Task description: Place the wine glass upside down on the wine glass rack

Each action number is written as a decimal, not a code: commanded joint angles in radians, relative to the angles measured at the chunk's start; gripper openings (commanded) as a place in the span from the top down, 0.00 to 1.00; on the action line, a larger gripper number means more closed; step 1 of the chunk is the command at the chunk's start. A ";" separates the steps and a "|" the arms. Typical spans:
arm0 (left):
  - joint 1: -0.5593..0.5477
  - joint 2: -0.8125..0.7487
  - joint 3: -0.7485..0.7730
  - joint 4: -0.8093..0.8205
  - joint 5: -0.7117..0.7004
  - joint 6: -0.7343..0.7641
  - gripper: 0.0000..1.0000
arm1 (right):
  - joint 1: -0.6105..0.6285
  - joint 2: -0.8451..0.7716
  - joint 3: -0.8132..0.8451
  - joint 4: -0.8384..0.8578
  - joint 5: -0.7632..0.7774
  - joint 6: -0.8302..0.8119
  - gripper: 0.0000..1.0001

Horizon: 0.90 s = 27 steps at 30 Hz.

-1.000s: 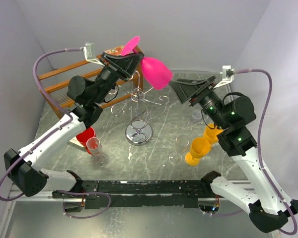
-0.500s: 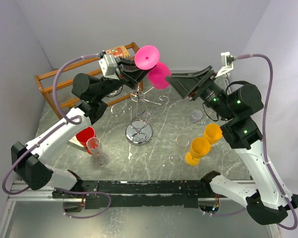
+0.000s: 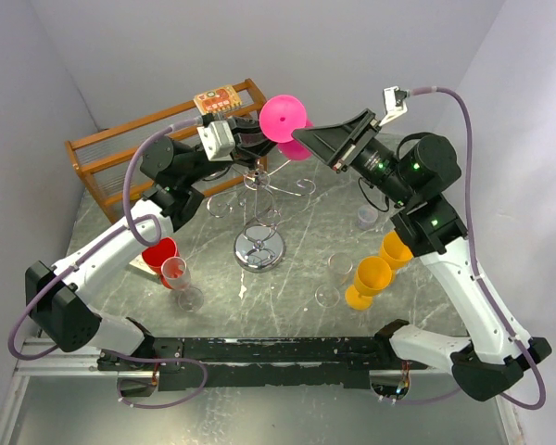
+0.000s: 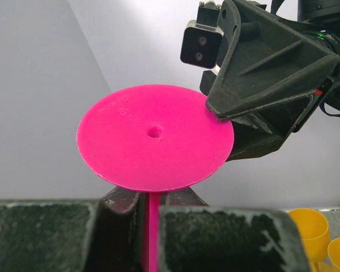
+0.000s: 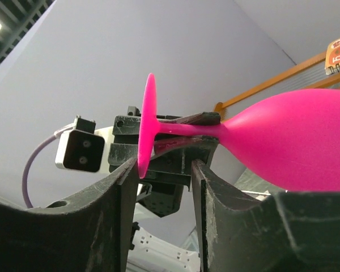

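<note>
Your left end effector point(image 4: 150, 218) pinches the wine glass point(image 3: 283, 116) by its stem, apparently presenting it to your spread right end effector point(image 5: 164, 170) for regrasping.

Pink wine glass point(image 3: 284, 118) sideways, midair
</note>
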 commanded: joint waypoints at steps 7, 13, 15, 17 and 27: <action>-0.007 0.002 0.016 0.031 0.070 0.035 0.93 | 0.003 0.023 0.066 -0.098 0.065 0.094 0.69; -0.007 -0.007 0.000 0.018 0.065 0.076 0.93 | 0.002 0.089 0.123 -0.181 0.052 0.125 0.74; -0.007 -0.010 -0.001 0.025 0.073 0.071 0.93 | 0.002 0.090 0.117 -0.169 0.050 0.134 0.82; -0.007 -0.015 -0.003 0.026 0.071 0.069 0.93 | 0.002 0.085 0.114 -0.166 0.060 0.136 0.94; -0.006 -0.130 -0.084 0.018 -0.088 0.021 0.24 | 0.001 0.020 0.107 -0.093 0.169 0.074 1.00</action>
